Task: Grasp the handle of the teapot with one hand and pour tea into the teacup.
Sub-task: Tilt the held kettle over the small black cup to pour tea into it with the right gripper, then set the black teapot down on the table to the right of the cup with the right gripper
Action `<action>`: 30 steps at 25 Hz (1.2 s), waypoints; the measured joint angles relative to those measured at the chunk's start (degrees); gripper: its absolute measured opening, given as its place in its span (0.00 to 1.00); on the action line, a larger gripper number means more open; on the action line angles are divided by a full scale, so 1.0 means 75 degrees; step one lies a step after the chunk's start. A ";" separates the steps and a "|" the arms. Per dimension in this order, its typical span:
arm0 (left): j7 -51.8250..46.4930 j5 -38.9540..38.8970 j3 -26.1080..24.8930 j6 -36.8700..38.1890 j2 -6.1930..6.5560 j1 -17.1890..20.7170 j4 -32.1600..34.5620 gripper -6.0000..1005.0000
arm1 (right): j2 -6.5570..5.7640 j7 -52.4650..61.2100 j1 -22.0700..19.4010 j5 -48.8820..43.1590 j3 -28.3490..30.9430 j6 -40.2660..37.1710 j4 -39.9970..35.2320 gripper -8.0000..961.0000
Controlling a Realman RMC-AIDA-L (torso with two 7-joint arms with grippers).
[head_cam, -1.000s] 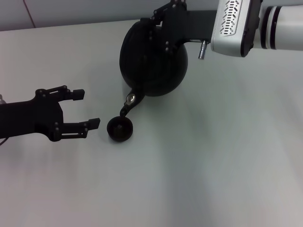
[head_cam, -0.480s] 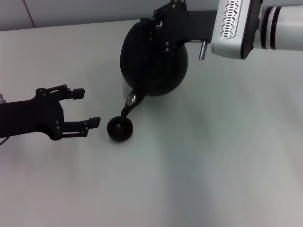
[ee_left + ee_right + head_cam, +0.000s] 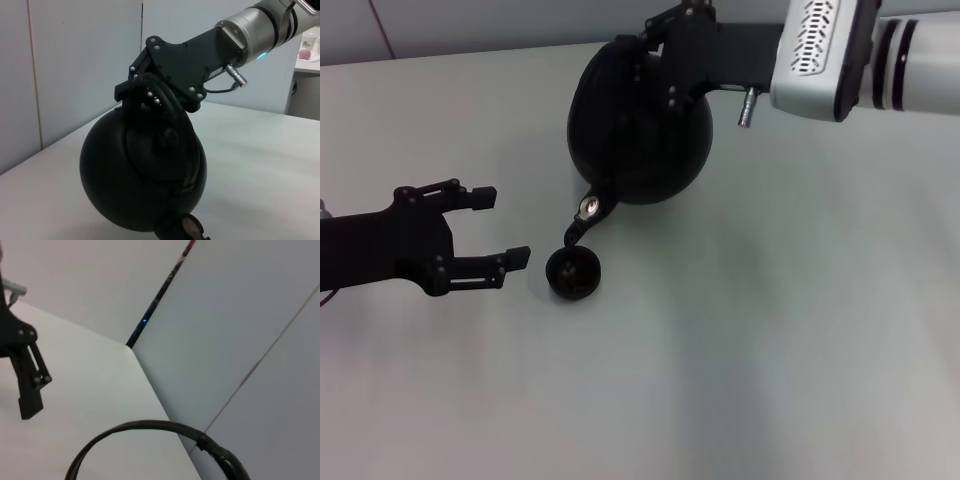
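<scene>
The round black teapot hangs tilted above the table, its spout with the silvery cap pointing down over the tiny black teacup. My right gripper is shut on the handle at the teapot's top. In the left wrist view the gripper clamps the thin hoop handle above the teapot. The handle's arc crosses the right wrist view. My left gripper is open and empty, just left of the teacup. No tea shows.
The pale table extends in front and to the right. A wall panel runs behind the table's far edge. The left gripper's finger shows in the right wrist view.
The teapot has shifted slightly to the left and tipped a little more, carrying the spout left over the teacup. The left gripper has not moved.
</scene>
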 joint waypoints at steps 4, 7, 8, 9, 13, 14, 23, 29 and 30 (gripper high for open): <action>0.0000 0.0000 0.0000 -0.0007 0.0000 -0.0005 -0.0001 0.86 | -0.0010 0.0116 -0.0140 0.0415 -0.0006 -0.0003 0.0144 0.11; 0.0000 0.0000 0.0000 -0.0007 0.0001 -0.0006 -0.0001 0.86 | -0.0021 0.0126 -0.0287 0.0840 -0.0007 -0.0041 0.0259 0.11; 0.0000 0.0000 0.0000 -0.0008 0.0003 -0.0005 -0.0001 0.86 | -0.0022 0.0127 -0.0350 0.0950 -0.0006 -0.0052 0.0275 0.11; 0.0000 -0.0001 0.0000 -0.0008 0.0006 0.0000 -0.0001 0.86 | -0.0023 0.0129 -0.0426 0.1081 0.0003 -0.0062 0.0294 0.11; 0.0003 -0.0030 0.0000 -0.0009 0.0012 0.0023 -0.0001 0.86 | -0.0033 0.0230 -0.0791 0.1840 0.0079 -0.0076 0.0332 0.11; 0.0004 -0.0032 0.0000 -0.0008 0.0012 0.0027 -0.0001 0.86 | -0.0042 0.0302 -0.0871 0.2064 0.0096 -0.0081 0.0345 0.11; 0.0054 -0.0053 0.0000 -0.0008 0.0010 0.0024 -0.0001 0.86 | -0.0064 0.1656 -0.1322 0.2734 0.0833 -0.0095 0.0827 0.11; 0.0068 -0.0060 0.0000 -0.0001 -0.0015 0.0025 -0.0001 0.86 | -0.0057 0.1764 -0.1495 0.2759 0.1014 -0.0041 0.1420 0.11; 0.0072 -0.0061 0.0000 0.0002 -0.0019 0.0021 -0.0001 0.86 | -0.0057 0.1769 -0.1496 0.2766 0.1113 -0.0039 0.1560 0.11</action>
